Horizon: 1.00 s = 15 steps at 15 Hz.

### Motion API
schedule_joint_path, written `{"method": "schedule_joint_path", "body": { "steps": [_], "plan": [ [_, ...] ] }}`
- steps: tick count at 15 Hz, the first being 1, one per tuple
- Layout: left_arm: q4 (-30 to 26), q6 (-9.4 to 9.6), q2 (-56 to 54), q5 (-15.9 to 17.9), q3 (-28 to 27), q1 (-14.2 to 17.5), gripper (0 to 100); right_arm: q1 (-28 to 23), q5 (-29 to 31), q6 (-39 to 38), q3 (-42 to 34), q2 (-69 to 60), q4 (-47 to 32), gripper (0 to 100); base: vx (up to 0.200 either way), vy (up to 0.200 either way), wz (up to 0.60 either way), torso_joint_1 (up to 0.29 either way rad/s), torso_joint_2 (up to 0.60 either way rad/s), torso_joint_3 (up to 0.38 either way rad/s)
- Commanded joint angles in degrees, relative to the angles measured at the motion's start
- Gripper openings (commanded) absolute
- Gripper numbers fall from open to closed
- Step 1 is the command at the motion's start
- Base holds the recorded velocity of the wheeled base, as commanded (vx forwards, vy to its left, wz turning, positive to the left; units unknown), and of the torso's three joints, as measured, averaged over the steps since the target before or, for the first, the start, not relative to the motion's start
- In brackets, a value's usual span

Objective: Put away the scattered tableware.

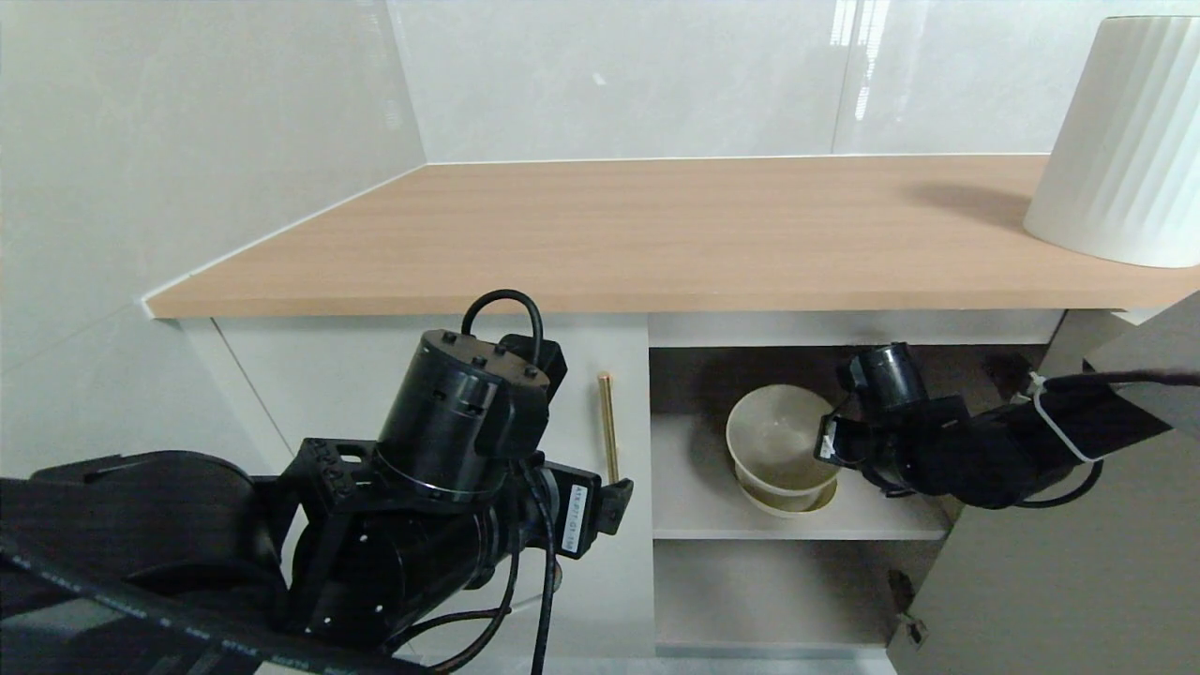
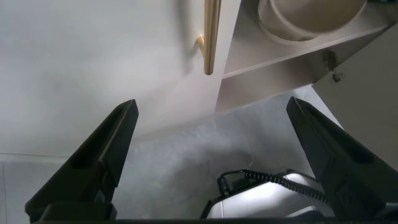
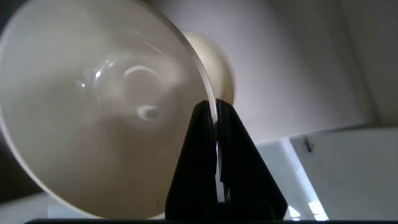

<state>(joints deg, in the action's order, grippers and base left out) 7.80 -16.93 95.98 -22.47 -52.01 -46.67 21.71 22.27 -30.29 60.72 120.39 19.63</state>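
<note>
- Stacking looks like the step in hand: the right gripper (image 1: 830, 441) is inside the open cupboard, its fingers pinched together on the rim of a glossy beige ceramic bowl (image 1: 773, 436).
- The bowl is tilted, its mouth turned towards the closed side of the cupboard, and it hangs just above a second cream bowl (image 1: 795, 502) that sits on the pale upper shelf (image 1: 694, 511); I cannot tell whether the two touch.
- The next move, as I judge it, calls for levelling the bowl, lowering it until it nests in the one beneath, and then parting the fingers.
- The left gripper (image 2: 211, 106) has its fingers wide apart and holds nothing, in front of the closed white cupboard door (image 1: 309, 375), near its slim brass bar handle (image 1: 608, 422).
- The open grey door (image 1: 1059, 562) stands close beside the right arm, and the underside of the light wooden countertop (image 1: 656, 234) leaves little room above the bowl.
- A tall white ribbed shade-like object (image 1: 1125, 141) stands on the countertop, well apart from the work.
</note>
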Motion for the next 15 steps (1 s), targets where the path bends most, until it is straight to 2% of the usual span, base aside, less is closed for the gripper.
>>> {"method": "schedule_joint_path", "body": {
  "steps": [1,7,15],
  "plan": [
    [0.11,-0.03,0.62,-0.03,0.06,0.00,100,-0.97,-0.04,0.06,1.42,3.18,0.06,0,0.000,0.000,0.00,0.000,0.00,0.000],
    [0.37,-0.12,1.32,-0.03,0.06,0.00,100,-0.97,-0.04,-0.29,1.86,8.01,5.33,0,0.000,0.000,0.00,0.000,0.00,0.000],
    [0.28,-0.12,1.58,-0.03,0.06,0.00,100,-1.85,0.05,-0.73,3.09,9.33,5.42,0,0.000,0.000,0.00,0.000,0.00,0.000]
  ]
}}
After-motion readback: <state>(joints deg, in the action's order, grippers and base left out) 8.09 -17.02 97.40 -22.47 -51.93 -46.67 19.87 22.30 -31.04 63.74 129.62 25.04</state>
